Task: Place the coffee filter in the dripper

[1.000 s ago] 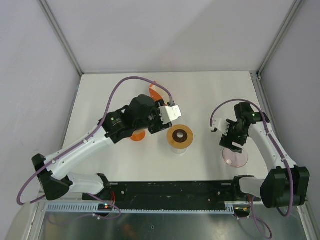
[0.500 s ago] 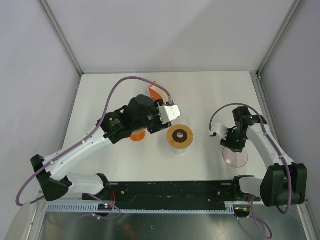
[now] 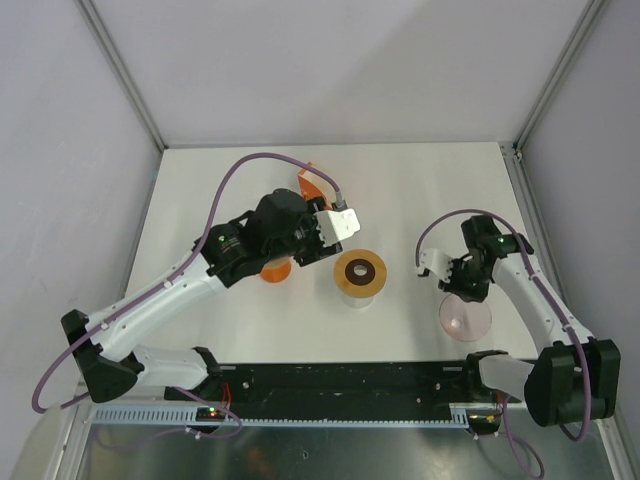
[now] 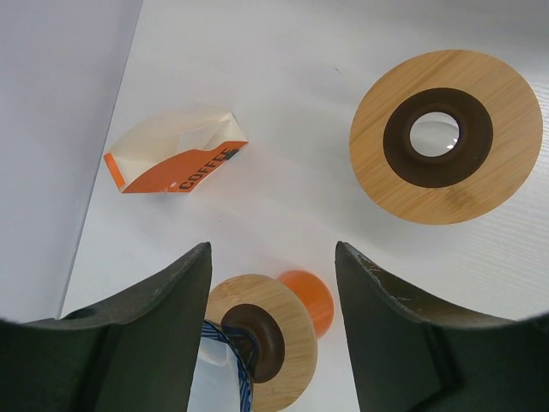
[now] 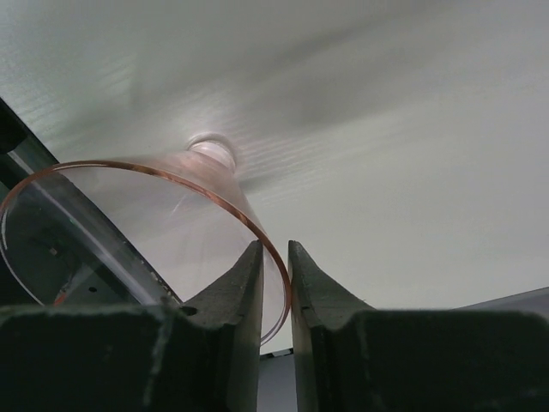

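Rim of the dripper (image 5: 171, 215) sits pinched in the right jaws; left jaws gape wide over table (image 3: 430, 190).

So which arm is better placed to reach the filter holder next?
Left: the left gripper is open, with the filter holder just ahead; the right gripper is shut on the dripper rim.

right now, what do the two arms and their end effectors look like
Both the left arm and right arm have white links with black joints, each trailing a looping purple cable and showing a small green light. The left end effector and right end effector each have two dark, tapering fingers.
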